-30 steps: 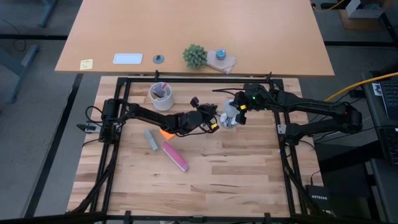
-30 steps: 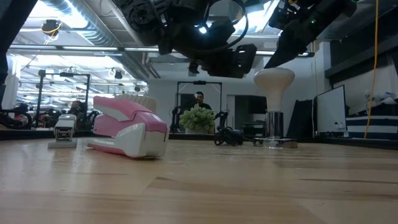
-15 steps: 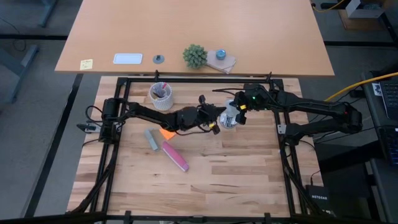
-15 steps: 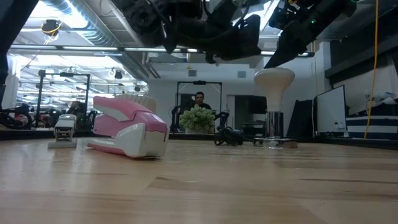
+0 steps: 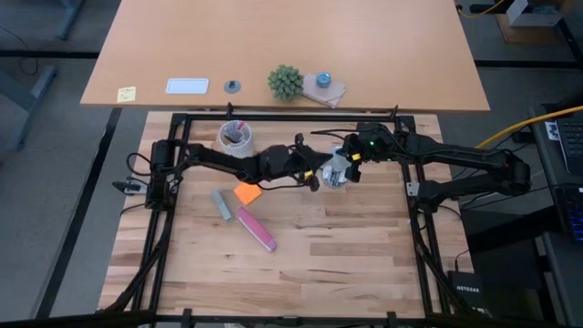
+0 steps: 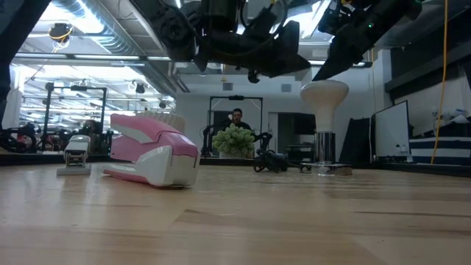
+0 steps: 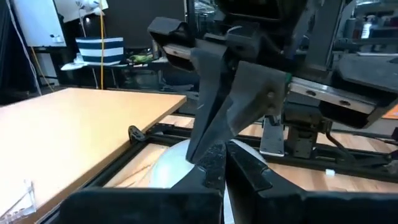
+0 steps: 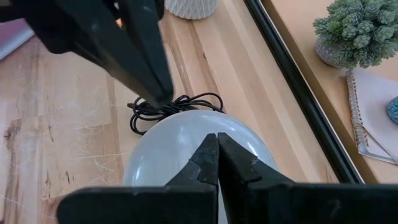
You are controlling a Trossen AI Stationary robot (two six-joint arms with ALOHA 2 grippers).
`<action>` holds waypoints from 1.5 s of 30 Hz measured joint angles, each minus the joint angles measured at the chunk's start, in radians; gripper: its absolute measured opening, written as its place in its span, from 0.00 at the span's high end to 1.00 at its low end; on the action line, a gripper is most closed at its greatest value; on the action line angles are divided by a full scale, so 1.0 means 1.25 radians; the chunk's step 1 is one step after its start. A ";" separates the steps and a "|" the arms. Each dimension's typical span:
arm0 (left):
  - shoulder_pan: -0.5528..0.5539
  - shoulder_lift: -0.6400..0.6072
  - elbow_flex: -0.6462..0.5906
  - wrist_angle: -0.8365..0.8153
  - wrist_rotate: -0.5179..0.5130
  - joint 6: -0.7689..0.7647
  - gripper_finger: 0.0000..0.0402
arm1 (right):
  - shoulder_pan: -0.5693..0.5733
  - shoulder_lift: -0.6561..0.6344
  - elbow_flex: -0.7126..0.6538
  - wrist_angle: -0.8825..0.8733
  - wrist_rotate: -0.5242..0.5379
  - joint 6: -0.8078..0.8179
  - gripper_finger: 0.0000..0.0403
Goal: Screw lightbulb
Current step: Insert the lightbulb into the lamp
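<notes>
Lightbulb point(image 5: 335, 169) upright, both grippers closed above

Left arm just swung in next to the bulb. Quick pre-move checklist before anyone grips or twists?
1. Lightbulb upright in the metal socket: ok, low view shows it standing straight.
2. Right gripper over the bulb dome, shut: ok for position, not ok for a grasp, since shut fingers hold nothing.
3. Left gripper shut beside the bulb: not ok, the two arms crowd one spot.
4. Contact between either gripper and the bulb: cannot tell.
5. Black cord coiled at the socket, under the left fingers: not ok, snag risk.
6. Pink stapler, orange note away from the socket: ok.
</notes>
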 joint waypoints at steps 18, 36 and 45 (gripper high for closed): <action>0.013 0.000 0.001 -0.033 0.095 0.058 1.00 | 0.000 0.000 0.000 0.002 0.000 -0.007 0.99; 0.026 0.000 0.132 -0.194 0.112 0.064 1.00 | 0.000 0.000 0.000 0.001 0.000 -0.007 0.99; 0.025 0.000 0.137 -0.301 0.104 0.071 1.00 | 0.000 0.000 0.001 0.001 0.000 -0.009 0.99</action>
